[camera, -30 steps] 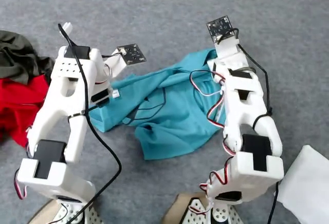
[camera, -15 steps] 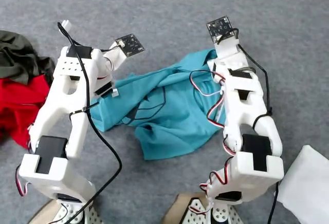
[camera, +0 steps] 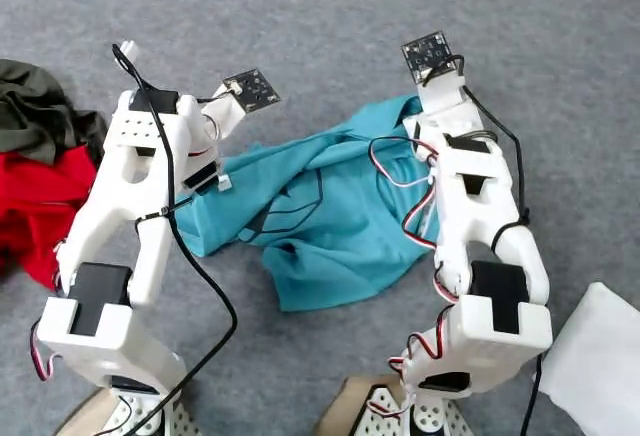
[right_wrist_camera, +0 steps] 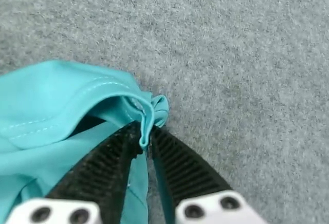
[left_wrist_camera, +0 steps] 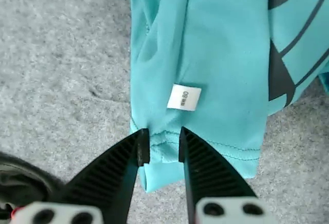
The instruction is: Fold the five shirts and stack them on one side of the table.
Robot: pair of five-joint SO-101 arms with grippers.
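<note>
A: Where is the crumpled teal cloth shirt?
B: It lies in the middle of the grey fuzzy table.
A: What about the left gripper?
B: Its jaws are a little way apart, with the shirt's hem between them.
A: And the right gripper?
B: It is squeezed tight on a folded edge of the shirt.

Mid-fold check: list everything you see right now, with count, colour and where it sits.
teal shirt: one, teal with dark print, crumpled between the arms
red shirt: one, red, heaped at the table's left edge
dark shirt: one, olive-dark, bunched behind the red shirt, touching it
white cloth: one, white, near right corner, partly cut off
table: one, grey cover
left gripper: one, black, open astride the teal shirt's hem
right gripper: one, black, shut on the teal shirt's far folded edge
</note>
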